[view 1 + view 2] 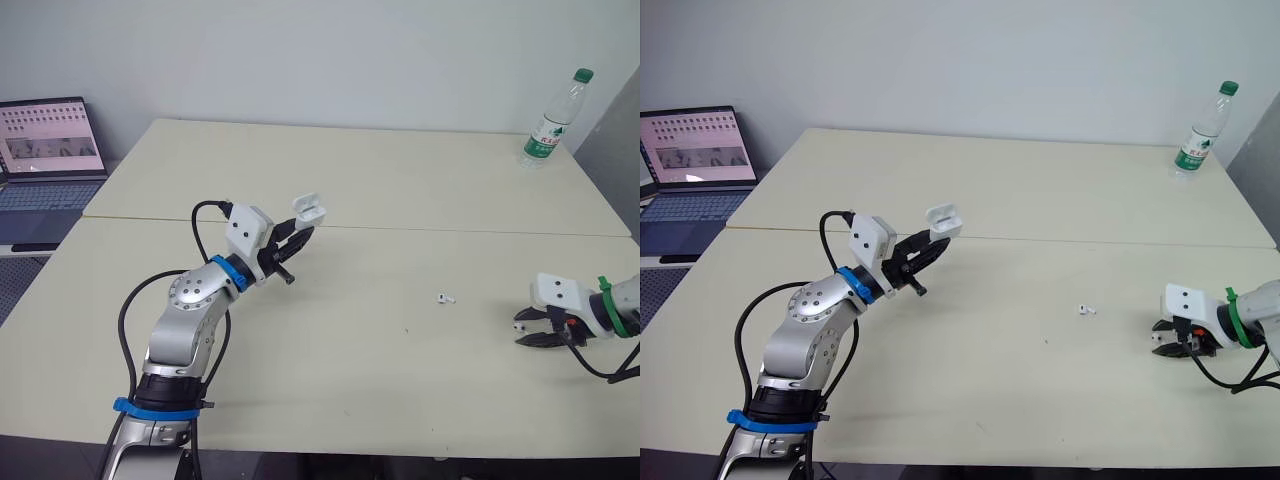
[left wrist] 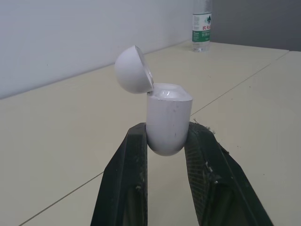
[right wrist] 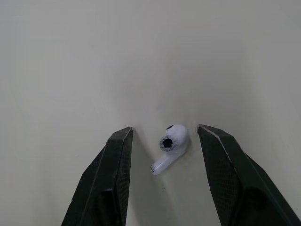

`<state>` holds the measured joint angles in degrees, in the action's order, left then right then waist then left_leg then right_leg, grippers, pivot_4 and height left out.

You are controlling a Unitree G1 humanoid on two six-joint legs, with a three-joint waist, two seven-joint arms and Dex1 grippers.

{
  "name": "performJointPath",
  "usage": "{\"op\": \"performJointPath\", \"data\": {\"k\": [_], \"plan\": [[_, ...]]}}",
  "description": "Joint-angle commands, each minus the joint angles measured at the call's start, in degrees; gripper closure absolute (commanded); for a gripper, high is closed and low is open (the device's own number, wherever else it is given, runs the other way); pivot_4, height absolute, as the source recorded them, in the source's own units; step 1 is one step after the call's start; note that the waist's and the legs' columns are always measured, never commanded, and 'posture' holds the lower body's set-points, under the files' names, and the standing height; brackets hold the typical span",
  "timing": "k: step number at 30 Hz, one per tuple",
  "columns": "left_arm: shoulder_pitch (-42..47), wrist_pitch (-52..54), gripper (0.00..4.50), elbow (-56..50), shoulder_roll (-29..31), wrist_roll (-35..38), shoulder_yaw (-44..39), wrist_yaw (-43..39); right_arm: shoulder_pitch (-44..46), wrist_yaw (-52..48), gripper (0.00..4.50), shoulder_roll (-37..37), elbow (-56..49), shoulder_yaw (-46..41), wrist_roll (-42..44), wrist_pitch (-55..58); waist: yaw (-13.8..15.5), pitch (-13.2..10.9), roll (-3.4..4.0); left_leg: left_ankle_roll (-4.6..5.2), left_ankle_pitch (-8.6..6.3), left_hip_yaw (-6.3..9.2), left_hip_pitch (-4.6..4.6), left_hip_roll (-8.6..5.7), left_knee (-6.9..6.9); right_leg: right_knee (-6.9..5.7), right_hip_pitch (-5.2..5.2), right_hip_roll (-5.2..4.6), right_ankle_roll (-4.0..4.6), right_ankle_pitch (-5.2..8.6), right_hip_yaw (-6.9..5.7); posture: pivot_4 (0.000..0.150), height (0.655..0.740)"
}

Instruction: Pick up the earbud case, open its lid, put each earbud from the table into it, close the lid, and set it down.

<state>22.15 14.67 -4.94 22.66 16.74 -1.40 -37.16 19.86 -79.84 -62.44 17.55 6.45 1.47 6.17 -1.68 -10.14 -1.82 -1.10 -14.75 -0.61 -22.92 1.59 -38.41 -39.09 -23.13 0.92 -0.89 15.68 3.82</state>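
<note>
My left gripper (image 1: 298,236) is shut on the lower body of the white earbud case (image 1: 310,209) and holds it up above the table's middle left. The case's lid (image 2: 133,69) is hinged open, and I cannot see into the top of the case (image 2: 167,123). One white earbud (image 1: 445,298) lies on the table right of centre. My right gripper (image 1: 522,333) is low over the table at the far right and open. In the right wrist view a second earbud (image 3: 170,146) lies on the table between its fingers (image 3: 115,160), touching neither.
A plastic water bottle (image 1: 553,120) stands at the table's far right corner. An open laptop (image 1: 48,150) sits on a separate surface to the left. A seam (image 1: 450,230) runs across the cream table (image 1: 380,380).
</note>
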Motion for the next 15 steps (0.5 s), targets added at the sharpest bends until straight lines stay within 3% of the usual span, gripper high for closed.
{"op": "performJointPath", "data": {"k": [1, 15], "plan": [[0.88, -1.04, 3.75, -1.55, 0.11, 0.29, 0.00, -0.38, 2.39, 0.64, 2.26, -0.21, 1.00, -0.71, -0.36, 0.30, 0.00, 0.00, 0.00, 0.00, 0.00, 0.00, 0.00, 0.00, 0.00, 0.00, 0.00, 0.00, 0.00, 0.00, 0.00, 0.150, 0.7400], [0.60, -1.43, 3.75, -1.42, -0.17, 0.21, 0.07, -0.49, 6.01, 0.62, 2.26, -0.17, 5.64, 0.30, -2.02, -1.42, -0.01, 0.00, 0.00, 0.00, 0.00, -0.01, 0.00, -0.01, 0.00, 0.00, 0.00, 0.00, 0.00, 0.00, 0.01, 0.150, 0.7400]]}}
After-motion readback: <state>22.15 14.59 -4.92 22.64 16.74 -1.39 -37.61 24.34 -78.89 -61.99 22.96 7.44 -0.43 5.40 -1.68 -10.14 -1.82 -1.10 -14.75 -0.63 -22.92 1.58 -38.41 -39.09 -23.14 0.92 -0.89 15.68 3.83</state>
